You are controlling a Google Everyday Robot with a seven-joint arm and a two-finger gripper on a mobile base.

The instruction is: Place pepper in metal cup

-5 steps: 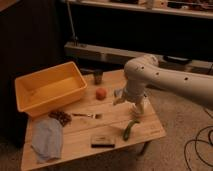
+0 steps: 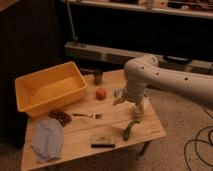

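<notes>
progress: nothing done | pepper [image 2: 131,129] lay loose on bench [image 2: 80,131], well apart from metal cup [image 2: 98,76] | gripper [image 2: 136,108] hung beyond cup, near pepper; it was open | left: grasp, carry, drop in

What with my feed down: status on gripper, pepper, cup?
Gripper raised, just beyond long slim green pepper lying on wooden table. Dark grey metal cup at far edge. Round orange fruit between.

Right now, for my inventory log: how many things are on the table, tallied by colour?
Yellow: 1, bin
Green: 1, pepper
Orange: 1, fruit
Blue: 1, cloth
Dark or grey: 4, metal cup, fork, dark cluster, flat block
Total: 8
The gripper hovers well above the table, just beyond the pepper, uncounted.
</notes>
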